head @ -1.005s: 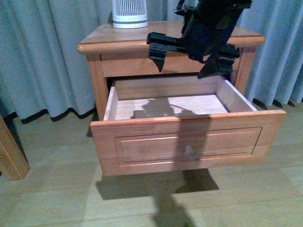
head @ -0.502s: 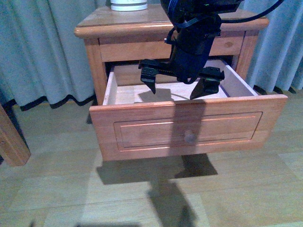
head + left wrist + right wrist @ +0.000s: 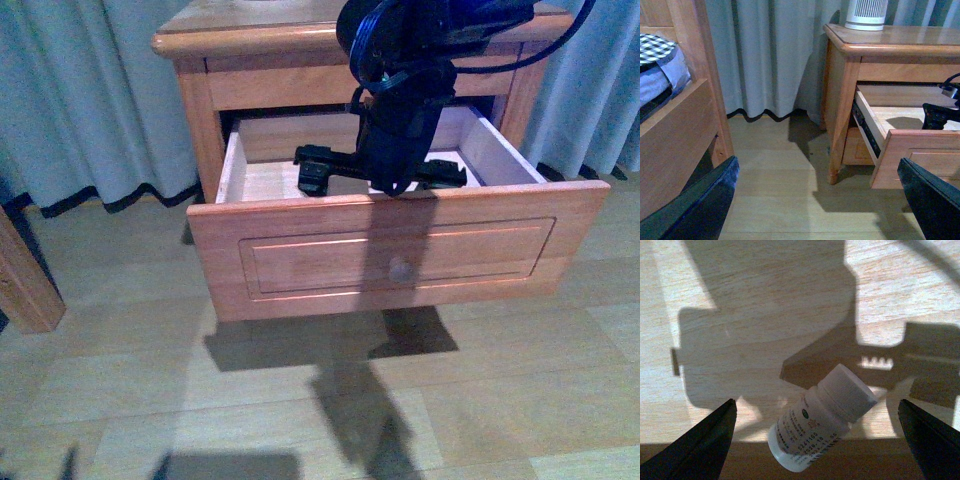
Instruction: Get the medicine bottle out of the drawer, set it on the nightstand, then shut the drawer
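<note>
One white plastic bottle [image 3: 822, 417] — cylindrical, lying on pale grained drawer [image 3: 765, 300]

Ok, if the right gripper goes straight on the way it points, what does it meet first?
Probably the medicine bottle, lying on its side on the drawer floor between the right gripper's open fingers; depth unclear.

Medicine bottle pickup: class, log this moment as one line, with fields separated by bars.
drawer: open | medicine bottle: lying on drawer floor, ungripped | right gripper: open, inside drawer over bottle | left gripper: open, clear of drawer
</note>
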Tool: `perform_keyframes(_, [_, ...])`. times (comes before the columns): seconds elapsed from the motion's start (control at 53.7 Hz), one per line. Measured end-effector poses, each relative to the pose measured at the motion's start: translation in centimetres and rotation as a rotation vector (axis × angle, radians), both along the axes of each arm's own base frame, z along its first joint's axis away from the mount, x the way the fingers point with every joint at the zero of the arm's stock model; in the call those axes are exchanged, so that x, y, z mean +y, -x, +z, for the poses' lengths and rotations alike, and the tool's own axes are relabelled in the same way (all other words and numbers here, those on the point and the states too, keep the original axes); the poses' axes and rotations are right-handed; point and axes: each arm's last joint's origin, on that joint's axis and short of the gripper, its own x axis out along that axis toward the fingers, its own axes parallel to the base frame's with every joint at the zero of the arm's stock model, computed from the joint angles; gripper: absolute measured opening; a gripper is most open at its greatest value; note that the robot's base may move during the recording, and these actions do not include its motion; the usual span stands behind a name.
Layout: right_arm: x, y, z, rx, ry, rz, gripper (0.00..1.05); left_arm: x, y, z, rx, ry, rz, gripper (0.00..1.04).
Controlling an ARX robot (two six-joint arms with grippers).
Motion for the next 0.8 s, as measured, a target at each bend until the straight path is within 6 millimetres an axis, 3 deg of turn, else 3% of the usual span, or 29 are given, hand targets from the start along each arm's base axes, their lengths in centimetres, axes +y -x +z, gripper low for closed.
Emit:
perform_keyframes(0.577, [1.4, -0.7, -1.3, 0.019, -0.004, 0.024, 0.97, 0.0, 0.0, 0.0, 0.000, 0.000, 0.000, 0.98])
perform_keyframes(0.8, [1.3, -0.8, -1.6, 0.029, 0.006, 0.018, 0.67, 0.0, 0.0, 0.0, 0.000, 0.000, 0.000, 0.98])
